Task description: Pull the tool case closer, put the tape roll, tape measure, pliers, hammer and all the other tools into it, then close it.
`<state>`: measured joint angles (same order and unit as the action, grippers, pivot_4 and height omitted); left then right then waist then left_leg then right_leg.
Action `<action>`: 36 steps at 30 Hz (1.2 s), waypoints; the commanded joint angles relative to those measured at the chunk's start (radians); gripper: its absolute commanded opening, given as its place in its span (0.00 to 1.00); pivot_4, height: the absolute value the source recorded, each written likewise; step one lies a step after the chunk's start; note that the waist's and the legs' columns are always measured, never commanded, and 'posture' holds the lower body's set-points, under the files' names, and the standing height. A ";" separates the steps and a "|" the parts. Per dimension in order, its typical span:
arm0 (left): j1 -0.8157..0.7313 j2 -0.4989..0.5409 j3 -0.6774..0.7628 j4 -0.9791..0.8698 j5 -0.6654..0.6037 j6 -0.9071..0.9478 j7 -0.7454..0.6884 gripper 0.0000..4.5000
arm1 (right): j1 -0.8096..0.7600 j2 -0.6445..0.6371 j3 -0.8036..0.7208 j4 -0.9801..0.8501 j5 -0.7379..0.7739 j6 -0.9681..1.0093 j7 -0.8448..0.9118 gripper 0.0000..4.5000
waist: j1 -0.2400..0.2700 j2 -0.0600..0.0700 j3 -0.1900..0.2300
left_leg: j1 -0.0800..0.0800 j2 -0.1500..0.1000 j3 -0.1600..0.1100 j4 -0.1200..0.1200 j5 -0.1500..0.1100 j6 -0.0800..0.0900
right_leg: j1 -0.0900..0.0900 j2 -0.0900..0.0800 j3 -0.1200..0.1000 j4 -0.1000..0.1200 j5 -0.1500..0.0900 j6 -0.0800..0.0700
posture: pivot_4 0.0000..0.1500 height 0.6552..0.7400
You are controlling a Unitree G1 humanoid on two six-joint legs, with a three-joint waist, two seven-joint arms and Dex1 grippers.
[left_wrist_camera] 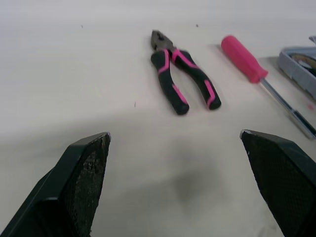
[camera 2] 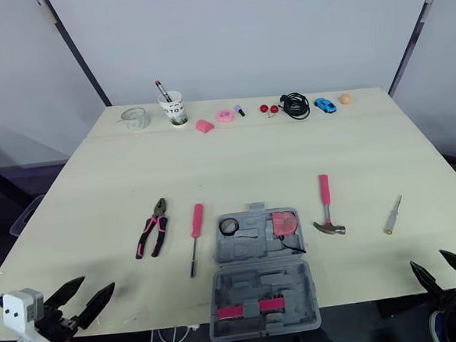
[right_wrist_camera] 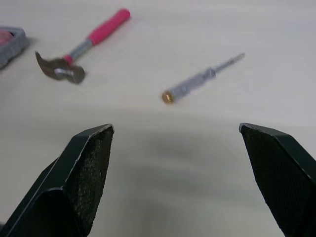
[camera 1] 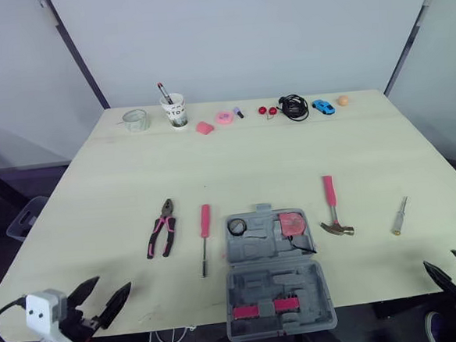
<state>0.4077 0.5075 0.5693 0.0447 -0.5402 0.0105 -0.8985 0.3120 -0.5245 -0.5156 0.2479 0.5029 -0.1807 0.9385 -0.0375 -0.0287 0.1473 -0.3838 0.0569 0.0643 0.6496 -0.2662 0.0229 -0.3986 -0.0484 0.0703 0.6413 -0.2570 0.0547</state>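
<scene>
The grey tool case [camera 1: 279, 283] lies open at the table's front centre. Its far half holds a black tape roll [camera 1: 237, 227] and a red tape measure [camera 1: 293, 224]; pink-handled pieces [camera 1: 261, 308] sit in its near half. Left of the case lie a pink screwdriver [camera 1: 205, 237] and black-and-pink pliers [camera 1: 161, 227]. To the right are a pink-handled hammer [camera 1: 333, 207] and a small clear screwdriver [camera 1: 399, 217]. My left gripper [camera 1: 113, 283] is open and empty at the front left, short of the pliers [left_wrist_camera: 182, 79]. My right gripper [camera 1: 439, 259] is open and empty at the front right, short of the small screwdriver [right_wrist_camera: 197, 81].
Along the far edge stand a clear tape roll [camera 1: 136, 119], a paper cup with a pen [camera 1: 175, 110], pink bits [camera 1: 204, 127], a black cable [camera 1: 294, 107], a blue toy car [camera 1: 323, 106] and an orange ball [camera 1: 343, 100]. The table's front edge runs just under both grippers.
</scene>
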 commanded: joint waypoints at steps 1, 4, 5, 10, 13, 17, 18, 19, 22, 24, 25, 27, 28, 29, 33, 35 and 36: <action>-0.037 0.014 -0.027 -0.075 0.017 0.027 0.055 1.00 | -0.036 -0.038 0.047 -0.075 -0.035 -0.005 0.016 0.95 | 0.000 0.000 0.000 | 0.000 0.000 0.000 0.000 0.000 0.000 | 0.000 0.001 0.000 0.000 0.000 0.000 | 1.00 1.00; -0.096 0.015 -0.043 -0.104 0.028 0.068 0.128 1.00 | -0.078 -0.056 0.107 -0.147 -0.028 0.042 0.038 0.95 | 0.001 -0.001 -0.001 | 0.000 0.000 0.000 0.000 0.000 0.000 | 0.001 0.004 0.000 0.000 0.000 0.000 | 1.00 1.00; -0.121 0.016 -0.055 -0.114 0.045 0.088 0.163 1.00 | -0.103 -0.061 0.136 -0.179 -0.027 0.059 0.044 0.95 | 0.001 -0.001 -0.001 | 0.000 0.000 0.000 0.000 0.000 0.000 | 0.001 0.004 0.000 0.001 0.000 0.000 | 1.00 1.00; -0.203 0.030 -0.106 -0.154 0.115 0.184 0.291 1.00 | -0.212 -0.078 0.233 -0.269 -0.025 0.108 0.074 0.95 | 0.002 0.000 0.000 | 0.000 -0.001 0.000 0.000 0.000 0.000 | 0.001 0.005 0.000 0.001 0.001 0.001 | 1.00 1.00; -0.263 0.029 -0.144 -0.174 0.138 0.273 0.367 1.00 | -0.295 -0.088 0.302 -0.304 -0.014 0.154 0.112 0.95 | 0.004 0.000 0.000 | 0.000 -0.002 0.000 0.001 0.000 0.000 | 0.001 0.006 -0.001 0.001 0.002 0.003 | 1.00 1.00; -0.331 0.016 -0.201 -0.191 0.174 0.359 0.440 1.00 | -0.386 -0.100 0.373 -0.337 -0.005 0.211 0.158 0.95 | 0.007 0.000 0.000 | 0.000 -0.002 -0.001 0.002 0.000 0.000 | 0.002 0.008 -0.002 0.002 0.002 0.004 | 1.00 1.00; -0.350 0.005 -0.210 -0.191 0.184 0.373 0.469 1.00 | -0.409 -0.100 0.388 -0.341 -0.005 0.221 0.165 0.95 | 0.007 -0.001 0.000 | 0.000 -0.003 -0.001 0.002 0.000 0.000 | 0.002 0.008 -0.002 0.002 0.003 0.004 | 1.00 1.00; -0.367 -0.004 -0.218 -0.187 0.193 0.387 0.493 1.00 | -0.431 -0.097 0.399 -0.342 -0.008 0.226 0.167 0.95 | 0.008 -0.001 0.000 | 0.000 -0.003 -0.001 0.002 0.000 0.000 | 0.002 0.008 -0.002 0.002 0.003 0.004 | 1.00 1.00; -0.413 -0.027 -0.255 -0.180 0.233 0.435 0.561 1.00 | -0.489 -0.089 0.433 -0.338 -0.014 0.236 0.181 0.95 | 0.014 -0.001 0.000 | -0.001 -0.003 -0.002 0.002 0.000 0.000 | 0.002 0.008 -0.002 0.002 0.003 0.004 | 1.00 1.00; -0.444 -0.037 -0.273 -0.180 0.252 0.478 0.603 1.00 | -0.521 -0.082 0.452 -0.338 -0.018 0.240 0.187 0.95 | 0.019 -0.001 0.000 | -0.001 -0.003 -0.002 0.001 0.000 0.000 | 0.002 0.008 -0.003 0.002 0.003 0.004 | 1.00 1.00; -0.463 -0.038 -0.276 -0.181 0.256 0.513 0.624 1.00 | -0.535 -0.080 0.459 -0.342 -0.017 0.245 0.190 0.95 | 0.020 -0.001 0.000 | -0.001 -0.003 -0.002 0.002 0.000 0.000 | 0.001 0.008 -0.003 0.002 0.003 0.004 | 1.00 1.00; -0.508 -0.042 -0.291 -0.176 0.258 0.597 0.651 1.00 | -0.570 -0.076 0.476 -0.355 -0.007 0.262 0.197 0.95 | 0.023 -0.001 0.000 | -0.002 -0.003 -0.001 0.002 0.000 0.000 | 0.001 0.009 -0.004 0.002 0.003 0.004 | 1.00 1.00; -0.529 -0.046 -0.304 -0.166 0.264 0.619 0.662 1.00 | -0.586 -0.074 0.484 -0.360 0.000 0.272 0.204 0.95 | 0.023 -0.001 0.000 | -0.002 -0.003 -0.001 0.003 0.001 0.000 | 0.001 0.009 -0.004 0.002 0.003 0.004 | 1.00 1.00; -0.541 -0.048 -0.314 -0.159 0.268 0.629 0.667 1.00 | -0.595 -0.074 0.489 -0.363 0.004 0.278 0.208 0.95 | 0.025 -0.001 0.000 | -0.002 -0.003 -0.001 0.003 0.001 0.000 | 0.001 0.009 -0.004 0.002 0.003 0.004 | 1.00 1.00; -0.594 -0.070 -0.335 -0.097 0.283 0.662 0.697 1.00 | -0.628 -0.082 0.513 -0.383 0.024 0.319 0.240 0.95 | 0.026 -0.001 0.000 | -0.002 -0.003 -0.001 0.003 0.001 0.000 | 0.003 0.010 -0.004 0.003 0.003 0.004 | 1.00 1.00; -0.610 -0.090 -0.338 -0.077 0.284 0.674 0.712 1.00 | -0.642 -0.082 0.519 -0.397 0.037 0.344 0.249 0.95 | 0.026 -0.001 0.000 | -0.002 -0.003 -0.001 0.003 0.001 0.000 | 0.002 0.010 -0.004 0.003 0.003 0.004 | 1.00 1.00; -0.614 -0.093 -0.342 -0.070 0.287 0.674 0.713 1.00 | -0.647 -0.081 0.521 -0.402 0.038 0.352 0.249 0.95 | 0.024 -0.001 0.000 | -0.002 -0.003 -0.002 0.003 0.001 0.000 | 0.002 0.010 -0.005 0.003 0.003 0.004 | 1.00 1.00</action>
<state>-0.1961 0.4111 0.2250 -0.0208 -0.2647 0.6847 -0.1920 -0.3175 -0.5973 0.0147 -0.1138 0.5178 0.1603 1.1781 -0.0130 -0.0297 0.1473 -0.3862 0.0541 0.0624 0.6530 -0.2656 0.0229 -0.3964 -0.0387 0.0650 0.6440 -0.2538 0.0589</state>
